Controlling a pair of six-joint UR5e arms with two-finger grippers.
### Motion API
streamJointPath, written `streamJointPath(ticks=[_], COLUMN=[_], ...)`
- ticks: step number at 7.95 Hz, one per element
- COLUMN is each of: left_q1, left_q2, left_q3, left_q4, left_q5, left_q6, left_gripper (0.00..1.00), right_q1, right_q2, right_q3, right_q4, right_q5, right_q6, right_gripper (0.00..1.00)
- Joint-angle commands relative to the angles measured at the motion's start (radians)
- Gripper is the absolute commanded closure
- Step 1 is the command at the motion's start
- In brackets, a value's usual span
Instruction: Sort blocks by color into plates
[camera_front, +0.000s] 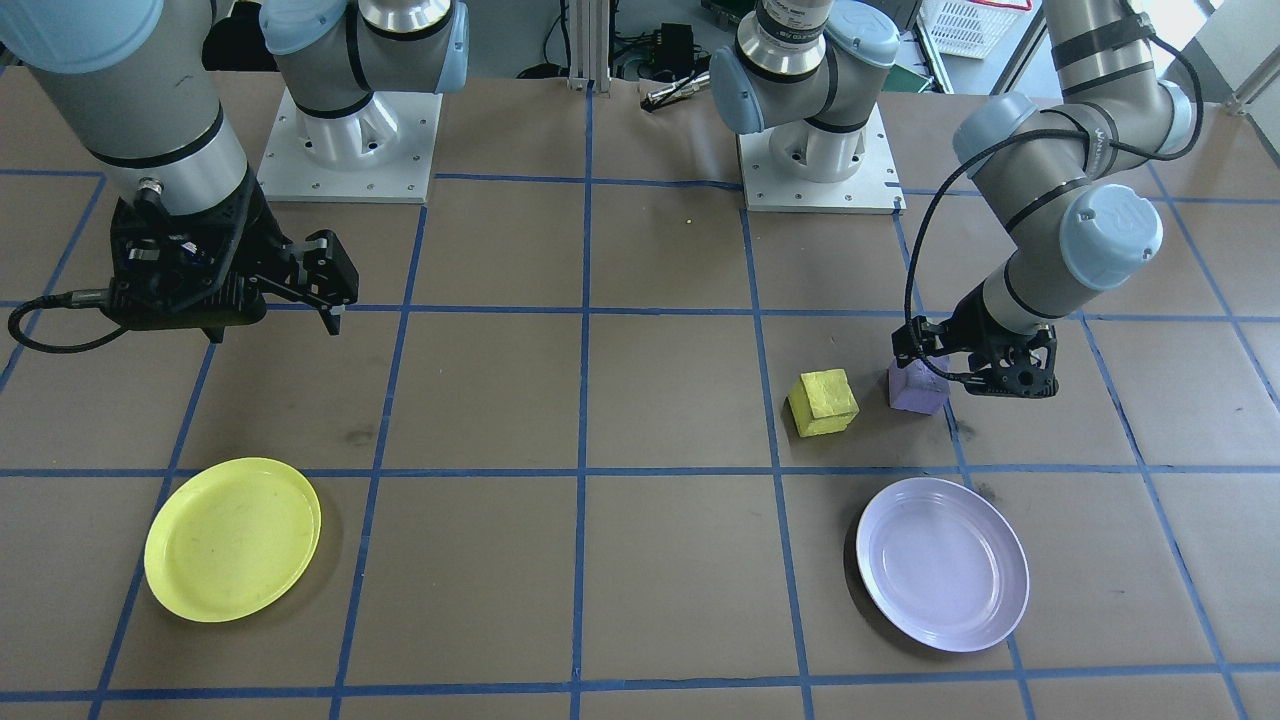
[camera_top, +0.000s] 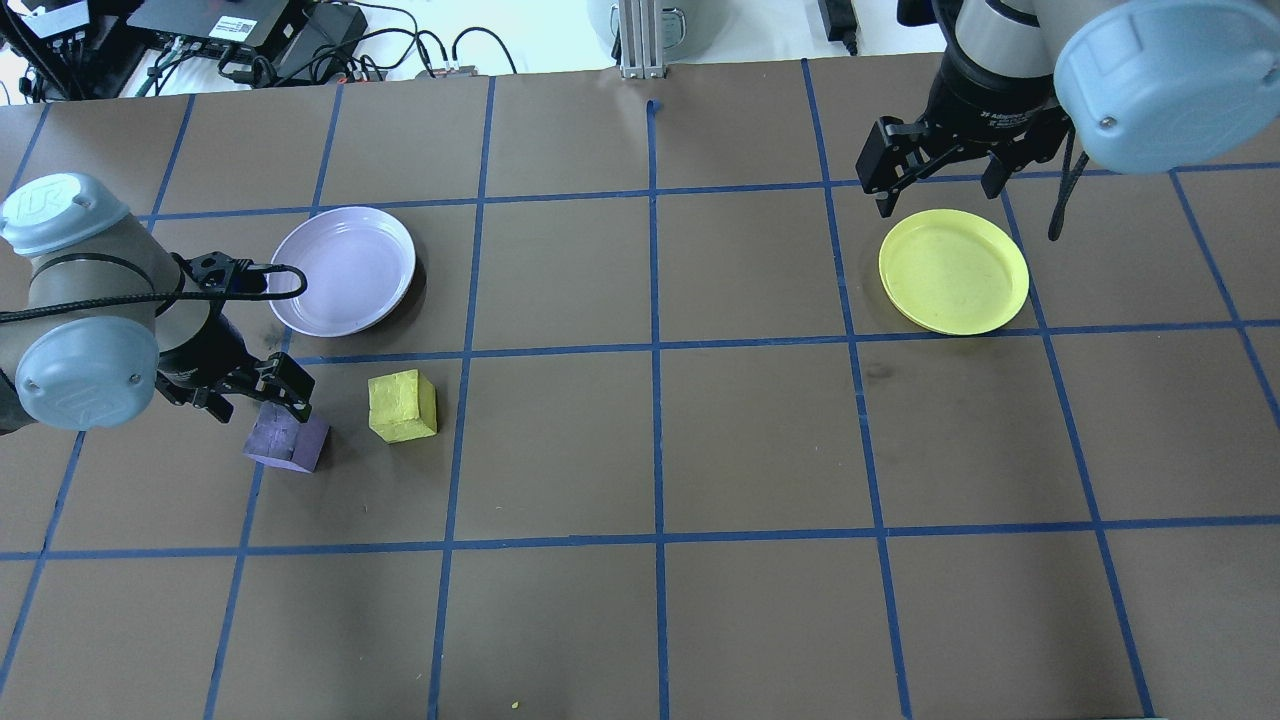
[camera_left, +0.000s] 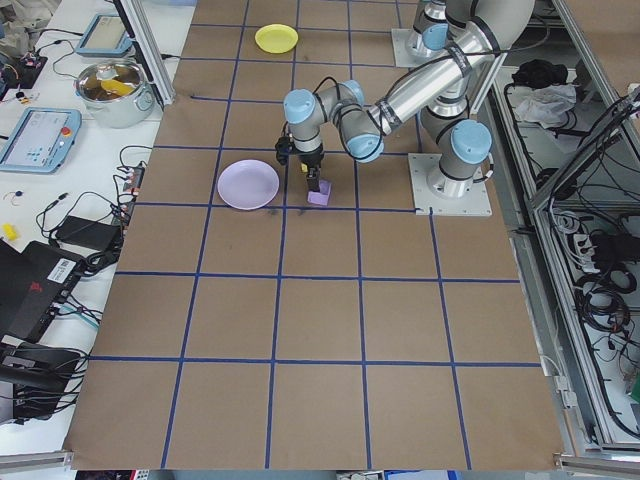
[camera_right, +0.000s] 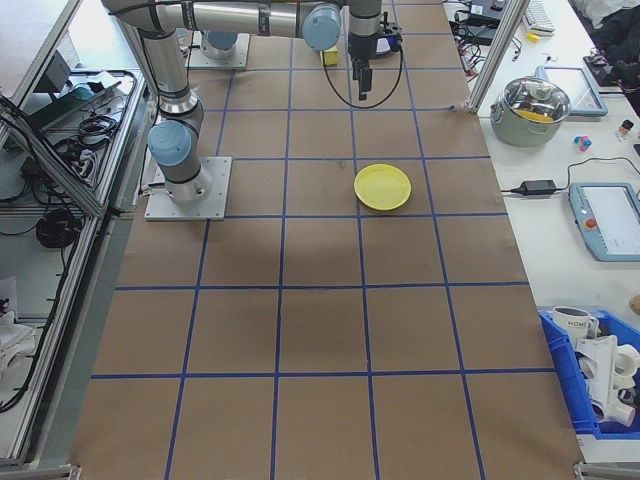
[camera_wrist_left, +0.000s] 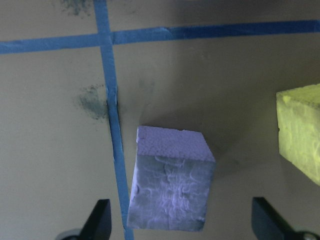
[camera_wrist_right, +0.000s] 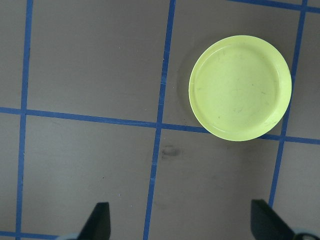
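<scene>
Purple block (camera_wrist_left: 170, 182) between spread fingertips (camera_wrist_left: 100, 220) (wrist view only).

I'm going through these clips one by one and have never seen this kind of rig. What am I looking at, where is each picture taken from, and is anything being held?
Two robot arms stand at a brown table marked with blue tape squares. Four fixed cameras watch it: one over the robot's shoulders, one facing it, one at each table end. The last two pictures come from cameras on the wrists, looking down past the jaws.

On the table lie a purple block, a yellow block, a lavender plate and a yellow plate, both empty.

Nothing is held. The left gripper is open just above the purple block, a jaw on either side. The right gripper is open too, in the air near the yellow plate.
</scene>
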Motion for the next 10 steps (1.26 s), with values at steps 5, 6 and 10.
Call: streamJointPath(ticks=[5, 6, 10], left_q1=[-0.001, -0.001, -0.001], left_q2=[-0.088, -0.093, -0.094], left_q3=[-0.002, -0.002, -0.001], left_q4=[0.046, 0.047, 0.039], left_q5=[0.028, 0.028, 0.032], left_q6=[0.006, 0.004, -0.040], left_gripper=[0.00, 0.00, 0.71], right_q1=[0.000, 0.000, 0.000], right_q2=[0.000, 0.000, 0.002], right_q3=[0.000, 0.000, 0.000], right_q4=[-0.019, -0.019, -0.021], right_q5=[0.016, 0.016, 0.014], right_q6=[0.014, 0.015, 0.017], right_gripper=[0.00, 0.00, 0.00])
